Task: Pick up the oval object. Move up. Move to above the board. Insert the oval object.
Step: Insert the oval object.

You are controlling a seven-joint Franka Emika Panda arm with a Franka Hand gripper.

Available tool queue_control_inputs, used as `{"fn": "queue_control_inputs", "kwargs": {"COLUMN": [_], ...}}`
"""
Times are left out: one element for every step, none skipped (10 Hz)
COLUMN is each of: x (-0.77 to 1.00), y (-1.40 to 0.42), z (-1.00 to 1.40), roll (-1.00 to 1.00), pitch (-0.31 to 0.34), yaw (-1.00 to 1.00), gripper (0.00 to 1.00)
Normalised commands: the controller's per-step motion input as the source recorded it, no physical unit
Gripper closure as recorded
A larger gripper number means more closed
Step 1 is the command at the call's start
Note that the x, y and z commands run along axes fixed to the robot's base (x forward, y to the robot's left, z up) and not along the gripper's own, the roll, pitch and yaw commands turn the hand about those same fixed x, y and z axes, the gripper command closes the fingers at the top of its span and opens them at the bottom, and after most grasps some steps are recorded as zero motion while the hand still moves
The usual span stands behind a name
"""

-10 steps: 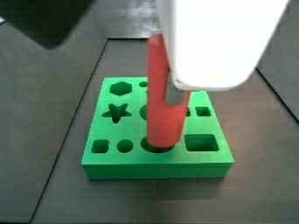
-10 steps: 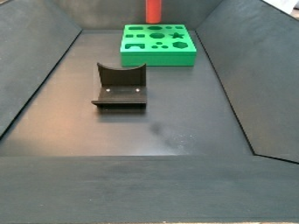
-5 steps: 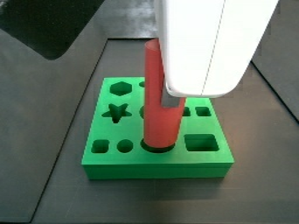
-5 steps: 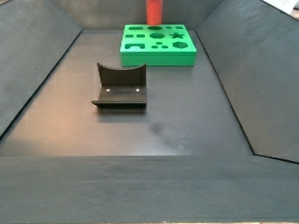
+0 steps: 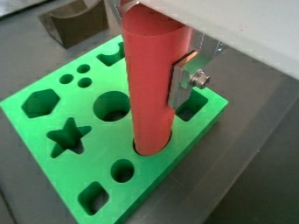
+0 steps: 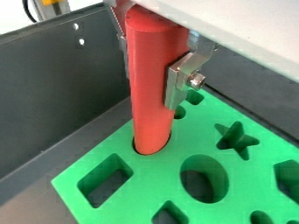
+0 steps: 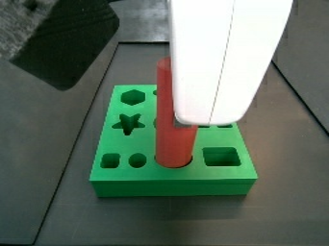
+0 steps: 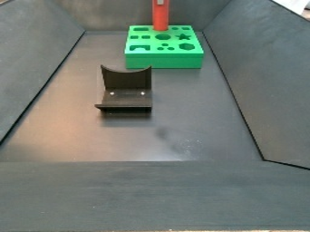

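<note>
Insert step underway: oval object (image 5: 152,83) stands upright w/ its lower end already inside the oval hole of the board (image 5: 70,166), near one long edge. End effector (image 6: 158,61) sits high on the rod, closed on it; one silver finger (image 6: 181,79) w/ its screw shows pressed flat against the rod's side, the opposite finger is hidden behind the rod, so grip looks firm but can't confirm both pads.

To do it well: keep the rod plumb, push straight down, no sideways drift, since the hole fits the rod closely all round and a tilt would likely jam it. Hold grip until it bottoms, then release.

Room: in a side view the board (image 8: 164,45) lies at the far end of the dark surface (image 8: 158,136), close to the back wall and between sloping side walls. Fixture (image 8: 125,89) stands well apart, nearer mid-floor. Neighbouring holes (round, star, hexagon) are empty. Straight up is the clear way out.
</note>
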Motion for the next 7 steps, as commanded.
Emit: {"fn": "queue_control_inputs", "kwargs": {"x": [0.1,0.13,0.08,0.0,0.0,0.02,0.0], "y": [-0.26,-0.23,-0.36,-0.31,-0.07,0.0,0.0], "z": [-0.34,-0.46,-1.0,-1.0,-0.29,0.0,0.0], "roll": [0.0,0.02,0.16,0.13,0.09,-0.02,0.0], "pitch": [-0.064,-0.036,-0.026,-0.034,0.0,0.003,0.0], "yaw": [-0.23,-0.23,-0.4,-0.31,-0.29,0.0,0.0], "gripper": [1.0,1.0,1.0,1.0,1.0,1.0,1.0]}}
